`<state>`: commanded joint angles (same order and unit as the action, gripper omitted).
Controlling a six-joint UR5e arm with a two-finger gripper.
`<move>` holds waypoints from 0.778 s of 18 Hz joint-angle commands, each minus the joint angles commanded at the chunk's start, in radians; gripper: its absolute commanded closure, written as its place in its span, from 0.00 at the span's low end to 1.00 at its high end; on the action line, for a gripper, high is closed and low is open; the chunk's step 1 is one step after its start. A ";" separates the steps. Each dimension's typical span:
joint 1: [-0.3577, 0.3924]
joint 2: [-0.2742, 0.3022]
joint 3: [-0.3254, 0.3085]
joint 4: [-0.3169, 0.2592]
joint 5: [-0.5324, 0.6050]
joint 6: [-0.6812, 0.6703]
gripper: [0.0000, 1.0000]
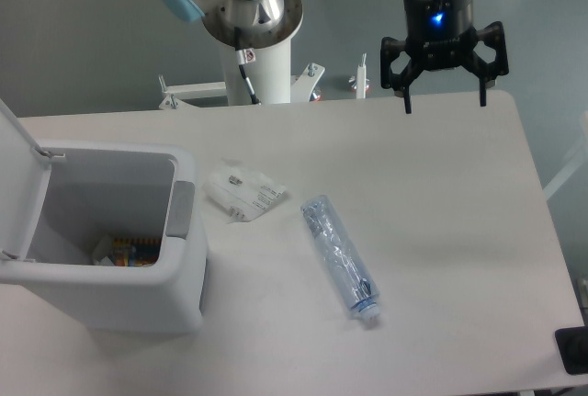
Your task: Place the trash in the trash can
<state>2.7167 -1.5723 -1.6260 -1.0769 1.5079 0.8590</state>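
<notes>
Clear crinkled plastic bottle (340,259), matt white table (441,231)

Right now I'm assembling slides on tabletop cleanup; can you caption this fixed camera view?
Open gripper hovers above the table; plastic packet and crushed bottle lie beside the open trash can.

Nothing could be read; the print on the packet's (243,190) white label was too small

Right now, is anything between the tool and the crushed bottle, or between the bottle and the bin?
Nothing visible blocks the open tool from the bottle. Toward the trash can, whose lid is open, the plastic packet lies just beside the direct path.
</notes>
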 joint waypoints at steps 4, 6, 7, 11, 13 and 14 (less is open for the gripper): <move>-0.003 0.000 -0.002 0.008 0.000 0.005 0.00; -0.003 0.000 0.000 0.008 -0.005 0.000 0.00; -0.003 0.000 0.002 0.012 -0.008 0.002 0.00; -0.006 -0.015 -0.006 0.086 -0.015 -0.002 0.00; -0.009 -0.020 -0.031 0.092 -0.012 -0.034 0.00; -0.009 -0.024 -0.047 0.121 -0.012 -0.055 0.00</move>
<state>2.7075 -1.5968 -1.6734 -0.9560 1.4956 0.8040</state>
